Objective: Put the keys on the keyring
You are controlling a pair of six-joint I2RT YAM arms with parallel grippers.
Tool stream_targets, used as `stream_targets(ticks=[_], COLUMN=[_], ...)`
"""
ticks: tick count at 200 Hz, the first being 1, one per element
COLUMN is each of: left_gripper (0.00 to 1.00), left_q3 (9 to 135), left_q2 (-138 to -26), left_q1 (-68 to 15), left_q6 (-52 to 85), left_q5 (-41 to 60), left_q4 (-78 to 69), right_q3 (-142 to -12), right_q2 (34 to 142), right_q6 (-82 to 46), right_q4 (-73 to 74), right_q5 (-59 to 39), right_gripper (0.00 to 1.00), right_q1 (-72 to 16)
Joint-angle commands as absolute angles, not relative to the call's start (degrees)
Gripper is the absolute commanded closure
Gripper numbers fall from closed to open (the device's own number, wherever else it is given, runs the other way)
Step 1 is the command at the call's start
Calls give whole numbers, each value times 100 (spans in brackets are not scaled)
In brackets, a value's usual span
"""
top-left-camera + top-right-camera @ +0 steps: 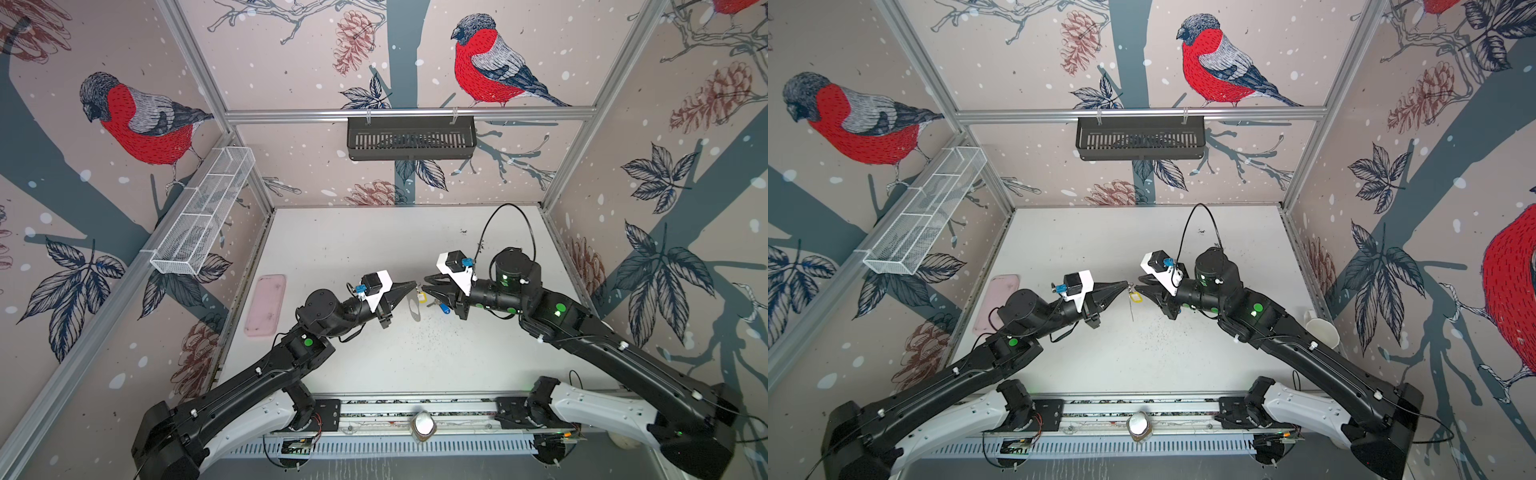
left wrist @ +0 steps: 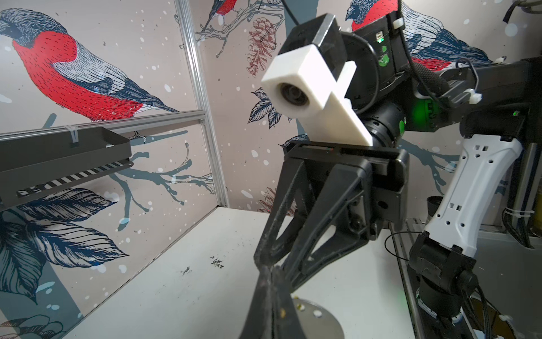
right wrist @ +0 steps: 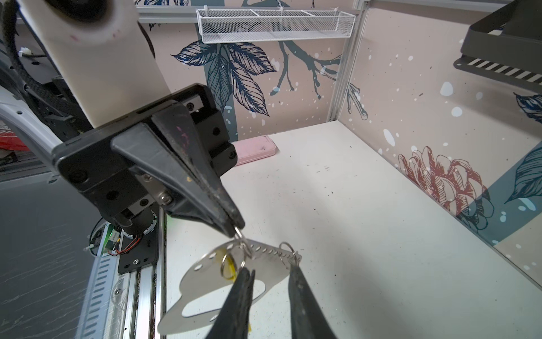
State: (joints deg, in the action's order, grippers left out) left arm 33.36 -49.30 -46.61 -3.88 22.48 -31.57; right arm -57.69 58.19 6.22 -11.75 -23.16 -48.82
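The keyring [image 3: 202, 278], yellow-tagged key [image 3: 228, 268] seemingly on it, is being dangled above the bench [image 3: 337, 190] by one small ring [image 3: 238, 232] in the closed left jaws and is being put at risk of slipping free by the narrowly parted right jaws crowding its edge.

You see a pink tray [image 1: 266, 305] lying flat at the edge of the white counter [image 1: 365, 245]. A white wire basket [image 1: 203, 212] hangs on the wall above the tray. A black basket [image 1: 411, 137] and a white cup [image 1: 1323, 328] are far from the tray.
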Motion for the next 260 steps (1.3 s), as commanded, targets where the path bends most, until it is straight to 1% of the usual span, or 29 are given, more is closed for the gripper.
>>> stream_targets(ticks=[1, 27, 61, 105, 151, 215, 260], left_gripper=[100, 100, 100, 100, 100, 100, 100], left_q3=[3393, 3407, 3410, 3425, 3472, 3487, 3491], left_q2=[-4948, -4970, -4997, -5019, -5063, -5133, -5102], left_q1=[-4653, -4658, -4655, -4658, -4658, -4658, -4645], left_q6=[-396, -396, -396, -393, -396, -415, -422], left_q5=[2486, 2513, 2574, 2666, 2767, 2796, 2648], left_q4=[-3408, -3419, -3419, -3379, -3305, -3278, -3237], right_q3=[-5805, -5805, -5809, -5818, -5827, -5871, -5895], right_q2=[5887, 5906, 5897, 5914, 5930, 5903, 5905], right_q6=[729, 765, 789, 809, 795, 826, 905], right_q4=[-924, -906, -881, -835, -798, -817, -906], right_q5=[-2595, -2678, -2725, -2780, -2806, -2845, -2799], right_gripper=[77, 80, 82, 87, 89, 99, 100], right_q1=[-4887, -4894, -4894, -4895, -4896, -4903, -4900])
